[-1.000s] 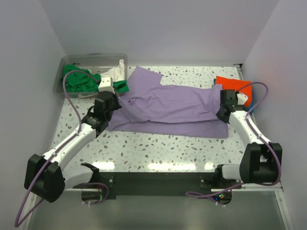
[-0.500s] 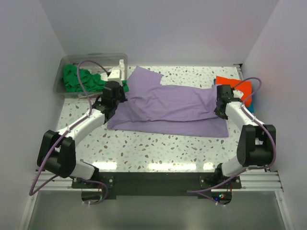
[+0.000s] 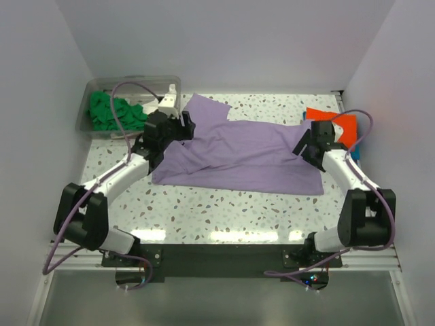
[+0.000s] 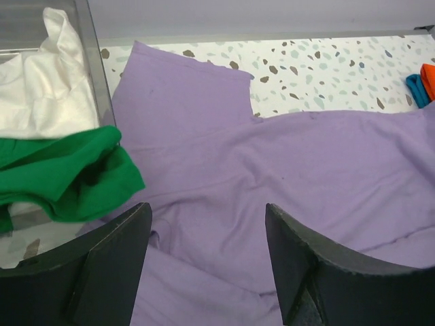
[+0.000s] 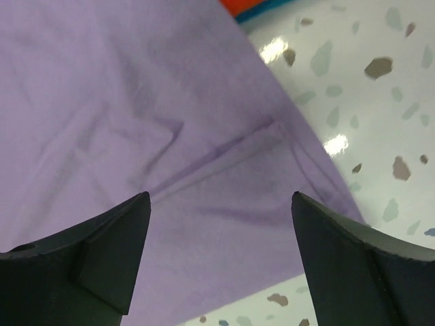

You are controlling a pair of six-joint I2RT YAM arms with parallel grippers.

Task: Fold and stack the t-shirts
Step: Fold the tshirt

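A lavender t-shirt lies folded lengthwise across the middle of the table, one sleeve pointing to the back left. My left gripper hovers open over its left end, next to the tub; the wrist view shows only lavender cloth between the spread fingers. My right gripper stands open over the shirt's right end, above its folded hem, gripping nothing. A green t-shirt and a white t-shirt sit in the tub. An orange t-shirt lies on a blue one at the far right.
The clear plastic tub stands at the back left corner; its wall is close to my left fingers, with green cloth spilling over it. Side walls close in the table on both sides. Speckled tabletop shows in front of the shirt.
Both grippers moved a little toward the back, then opened. The cloth now lies flat under them.
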